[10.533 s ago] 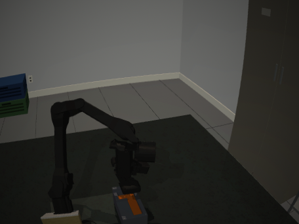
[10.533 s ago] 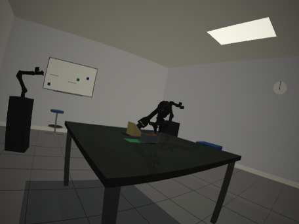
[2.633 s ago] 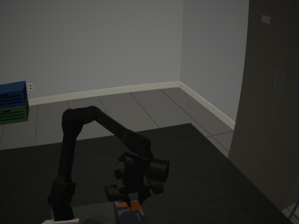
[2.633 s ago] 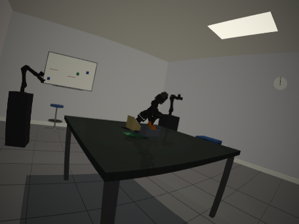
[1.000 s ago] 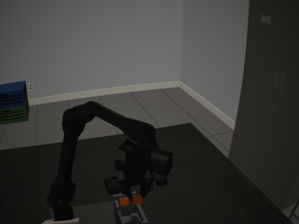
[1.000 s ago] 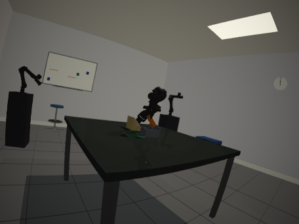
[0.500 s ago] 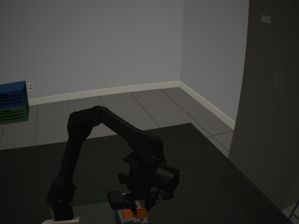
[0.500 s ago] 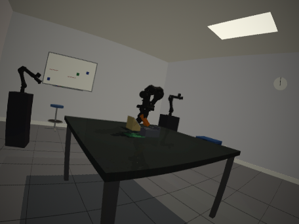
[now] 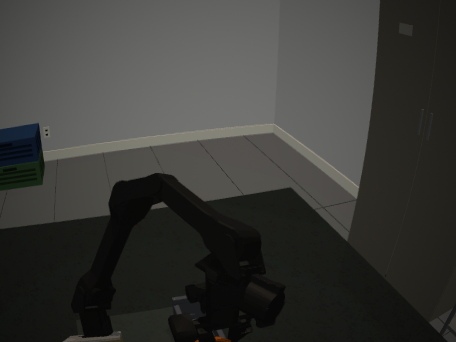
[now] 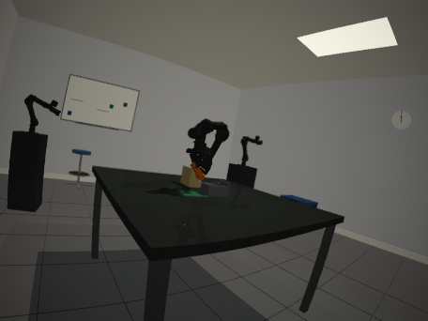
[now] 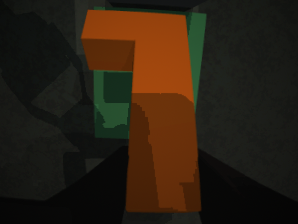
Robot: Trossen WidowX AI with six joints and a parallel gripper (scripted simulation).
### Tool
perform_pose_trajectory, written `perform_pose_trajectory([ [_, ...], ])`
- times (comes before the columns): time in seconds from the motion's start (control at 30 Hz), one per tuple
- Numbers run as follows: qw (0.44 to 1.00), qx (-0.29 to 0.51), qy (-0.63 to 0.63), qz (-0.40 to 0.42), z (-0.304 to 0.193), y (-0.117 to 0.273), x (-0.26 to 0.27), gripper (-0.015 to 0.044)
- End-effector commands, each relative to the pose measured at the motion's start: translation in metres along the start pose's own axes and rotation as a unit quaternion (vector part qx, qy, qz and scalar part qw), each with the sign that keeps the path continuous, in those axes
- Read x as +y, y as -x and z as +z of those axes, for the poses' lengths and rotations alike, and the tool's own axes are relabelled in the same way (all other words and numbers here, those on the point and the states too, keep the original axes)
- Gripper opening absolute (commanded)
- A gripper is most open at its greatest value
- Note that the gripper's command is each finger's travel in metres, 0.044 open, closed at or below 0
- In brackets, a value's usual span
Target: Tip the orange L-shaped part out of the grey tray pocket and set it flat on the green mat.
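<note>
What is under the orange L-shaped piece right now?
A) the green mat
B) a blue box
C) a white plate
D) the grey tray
A: in the wrist view the orange L-shaped piece, pinched in the jaws, hangs over the green mat, whose green shows around and behind it; no grey tray shows beneath it there.

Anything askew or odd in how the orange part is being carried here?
Nothing stands out. The gripper is shut on the orange L-shaped part, which hangs tilted in the air above the green mat, not yet laid flat.
</note>
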State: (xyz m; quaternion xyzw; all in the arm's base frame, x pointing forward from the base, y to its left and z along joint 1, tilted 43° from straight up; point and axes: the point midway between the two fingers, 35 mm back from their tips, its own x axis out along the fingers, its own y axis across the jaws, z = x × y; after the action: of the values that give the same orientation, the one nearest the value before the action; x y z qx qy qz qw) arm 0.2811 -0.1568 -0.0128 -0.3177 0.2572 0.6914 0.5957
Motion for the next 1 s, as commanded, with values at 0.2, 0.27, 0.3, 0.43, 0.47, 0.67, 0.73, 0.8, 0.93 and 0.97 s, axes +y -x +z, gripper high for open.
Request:
perform_pose_trajectory([
  [0.2, 1.0, 0.001, 0.001, 0.001, -0.013, -0.002, 0.002, 0.0],
  [0.27, 1.0, 0.001, 0.001, 0.001, -0.013, -0.004, 0.002, 0.0],
  [0.3, 1.0, 0.001, 0.001, 0.001, -0.013, -0.005, 0.002, 0.0],
  [0.43, 1.0, 0.001, 0.001, 0.001, -0.013, -0.012, 0.002, 0.0],
  [0.47, 1.0, 0.001, 0.001, 0.001, -0.013, -0.013, 0.002, 0.0],
  [0.67, 1.0, 0.0, 0.001, 0.001, -0.013, -0.023, 0.002, 0.0],
  [0.73, 1.0, 0.0, 0.001, 0.001, -0.013, -0.026, 0.002, 0.0],
  [0.8, 1.0, 0.0, 0.001, 0.001, -0.013, -0.029, 0.002, 0.0],
  [0.93, 1.0, 0.0, 0.001, 0.001, -0.013, -0.035, 0.002, 0.0],
  [0.97, 1.0, 0.0, 0.001, 0.001, -0.013, -0.037, 0.002, 0.0],
])
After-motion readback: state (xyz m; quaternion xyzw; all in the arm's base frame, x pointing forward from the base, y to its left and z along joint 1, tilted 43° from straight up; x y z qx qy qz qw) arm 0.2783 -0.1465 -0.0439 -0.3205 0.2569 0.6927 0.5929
